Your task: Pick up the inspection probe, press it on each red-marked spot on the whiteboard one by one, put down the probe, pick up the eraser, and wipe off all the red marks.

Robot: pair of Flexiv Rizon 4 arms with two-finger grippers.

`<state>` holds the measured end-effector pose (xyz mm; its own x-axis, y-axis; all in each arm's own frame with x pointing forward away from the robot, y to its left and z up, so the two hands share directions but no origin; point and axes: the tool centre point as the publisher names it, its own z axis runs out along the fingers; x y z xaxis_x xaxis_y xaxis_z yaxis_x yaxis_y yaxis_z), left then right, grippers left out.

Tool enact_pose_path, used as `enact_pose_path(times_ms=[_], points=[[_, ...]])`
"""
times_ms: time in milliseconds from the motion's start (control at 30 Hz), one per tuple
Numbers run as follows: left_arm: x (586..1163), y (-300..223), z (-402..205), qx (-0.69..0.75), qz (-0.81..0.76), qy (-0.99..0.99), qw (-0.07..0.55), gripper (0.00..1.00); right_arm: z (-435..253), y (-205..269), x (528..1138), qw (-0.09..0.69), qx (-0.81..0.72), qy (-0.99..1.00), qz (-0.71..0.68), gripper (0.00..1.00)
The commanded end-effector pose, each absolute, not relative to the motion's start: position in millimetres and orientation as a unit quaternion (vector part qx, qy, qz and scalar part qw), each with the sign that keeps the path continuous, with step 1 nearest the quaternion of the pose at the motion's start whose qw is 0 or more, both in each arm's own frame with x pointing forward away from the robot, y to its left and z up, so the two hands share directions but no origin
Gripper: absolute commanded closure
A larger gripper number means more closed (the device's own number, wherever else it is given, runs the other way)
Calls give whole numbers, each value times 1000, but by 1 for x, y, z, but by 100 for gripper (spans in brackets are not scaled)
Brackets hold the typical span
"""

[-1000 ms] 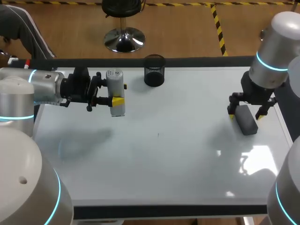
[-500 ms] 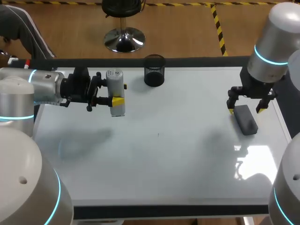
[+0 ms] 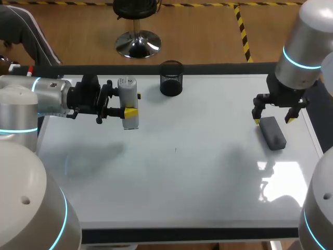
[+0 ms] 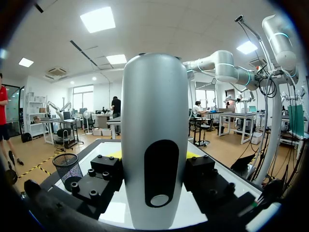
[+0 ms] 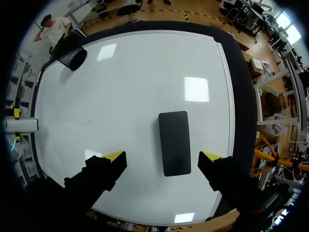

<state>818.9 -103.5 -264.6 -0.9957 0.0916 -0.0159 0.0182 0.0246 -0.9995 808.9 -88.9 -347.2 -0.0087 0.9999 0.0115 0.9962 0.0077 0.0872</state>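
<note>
Right jaws have just lifted off the eraser (image 3: 272,133) and hang wide open above it, leaving it flat near the whiteboard's (image 3: 197,172) right edge, left jaws stay clamped on the probe (image 3: 128,102), and I see no red marks, so wiping looks done.

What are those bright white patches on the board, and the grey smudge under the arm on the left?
Head view: the patches on the whiteboard, near its right edge, are ceiling-light glare; the smudge is likely the soft shadow of the left tool. Right wrist view: the same glare shows as bright rectangles, one beyond the eraser. Left wrist view: lit ceiling panels show above the probe.
</note>
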Motion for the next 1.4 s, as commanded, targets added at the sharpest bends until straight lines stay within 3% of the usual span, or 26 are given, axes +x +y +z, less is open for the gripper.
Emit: enact_pose_path(times_ms=[33, 1200, 1400], points=[[819, -104, -264, -39, 698, -714, 25, 100, -346, -90, 808, 26, 703, 710, 35, 0], [834, -113, -253, -26, 699, -714, 3, 100, -346, -90, 808, 26, 703, 710, 35, 0], [841, -122, -249, -30, 707, -706, 22, 100, -346, -90, 808, 26, 703, 710, 35, 0]])
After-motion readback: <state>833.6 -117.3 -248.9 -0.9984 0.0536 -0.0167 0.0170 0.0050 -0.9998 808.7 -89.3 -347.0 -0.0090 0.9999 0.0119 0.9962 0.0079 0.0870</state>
